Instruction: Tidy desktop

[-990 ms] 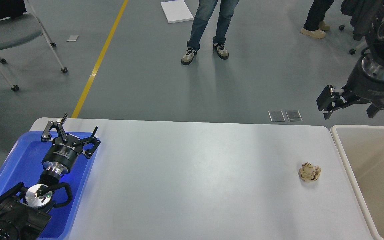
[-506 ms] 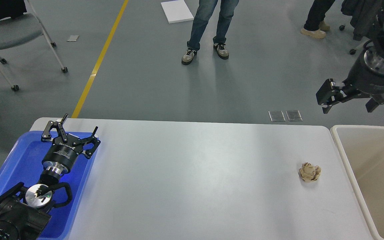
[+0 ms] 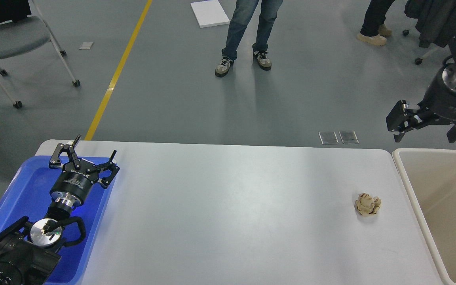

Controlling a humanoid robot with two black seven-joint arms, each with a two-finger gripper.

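Observation:
The desktop (image 3: 232, 206) is a wide white-grey table top. A crumpled beige paper ball (image 3: 367, 204) lies on it near the right end. My left gripper (image 3: 95, 145) is open and empty, hovering over the far right corner of the blue tray (image 3: 18, 190), far from the ball. My right gripper (image 3: 426, 132) is open and empty. It hangs high above the far edge of the beige bin (image 3: 409, 186), up and to the right of the ball.
The beige bin stands against the table's right end and looks empty inside. The blue tray sits at the left end under my left arm. On the floor beyond stand two people (image 3: 247, 35), a chair (image 3: 10, 39) and a white board (image 3: 209, 14).
My right gripper rose slightly, then shifted to the right and a little down, staying open. The left arm and the paper ball have not moved.

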